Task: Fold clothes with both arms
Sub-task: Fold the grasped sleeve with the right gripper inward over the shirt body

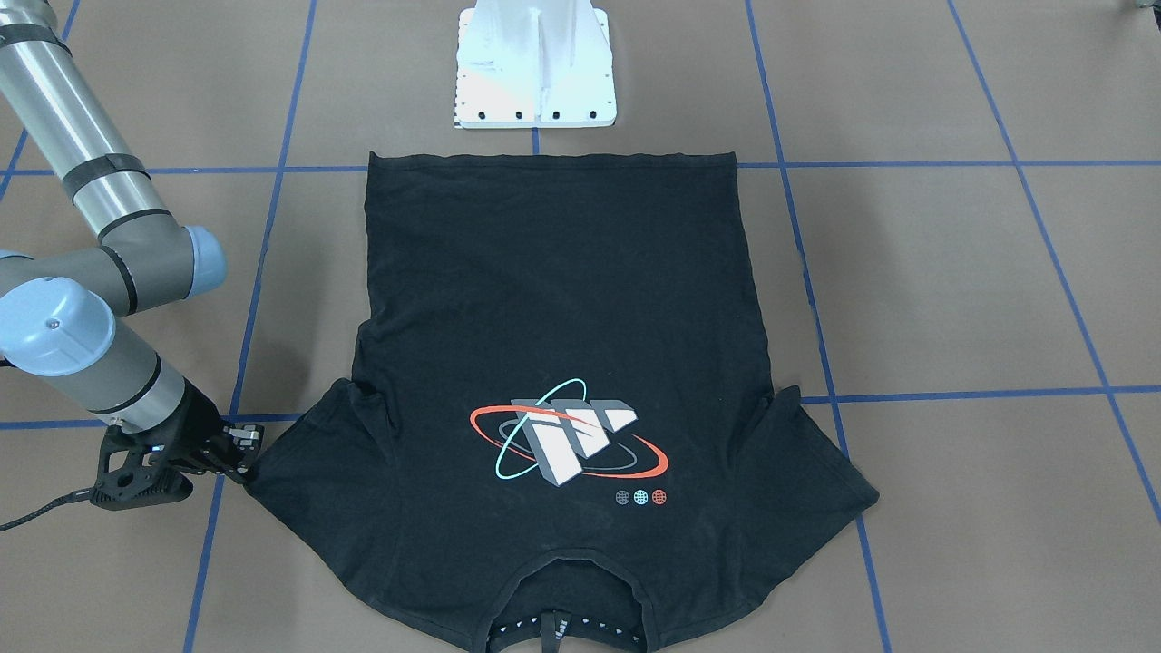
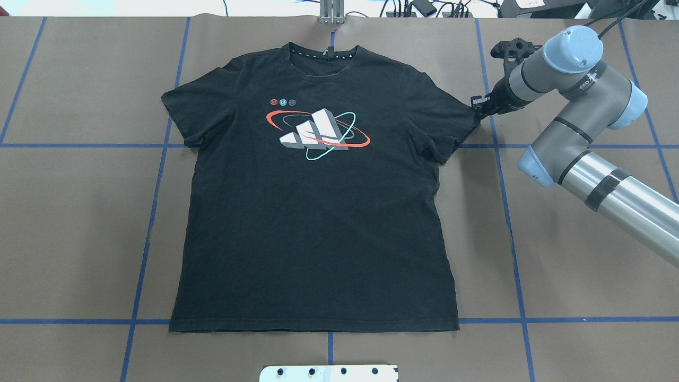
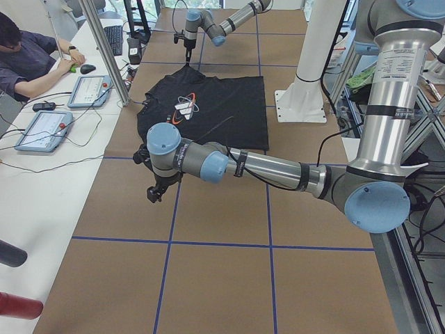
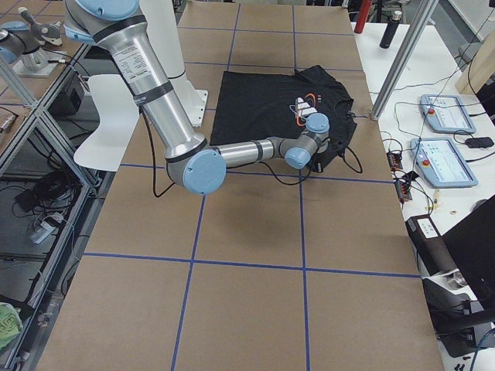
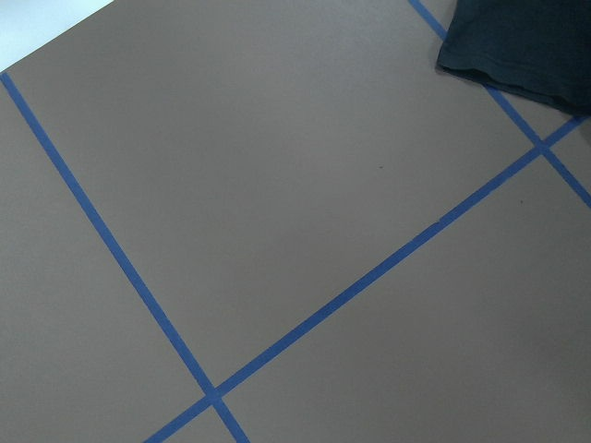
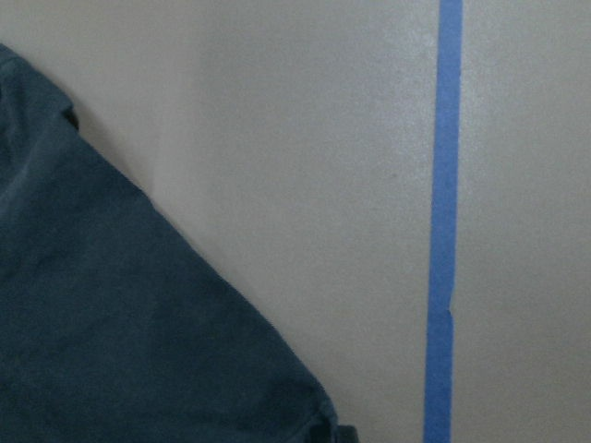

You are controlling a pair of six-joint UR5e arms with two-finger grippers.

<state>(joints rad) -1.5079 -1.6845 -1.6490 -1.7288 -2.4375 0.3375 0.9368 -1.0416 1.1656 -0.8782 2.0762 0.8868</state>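
The black T-shirt [image 2: 318, 212] lies flat and face up on the brown table, its collar at the far edge and its red, teal and white-grey graphic [image 2: 317, 133] showing. My right gripper [image 2: 480, 111] is low at the tip of the sleeve [image 1: 272, 472] on that side, fingertips at the cloth's edge. It is shut. The right wrist view shows only this sleeve [image 6: 111, 323] on the table. My left gripper [image 3: 154, 193] hangs over bare table, well clear of the shirt [image 3: 208, 104]. It shows only in the side view, so I cannot tell its state.
The white pedestal base [image 1: 535, 63] stands at the shirt's hem side. Blue tape lines [image 2: 509, 212] grid the table. A person [image 3: 28, 62] sits at a side desk with control tablets [image 3: 45, 129], past a metal post [image 3: 104, 49].
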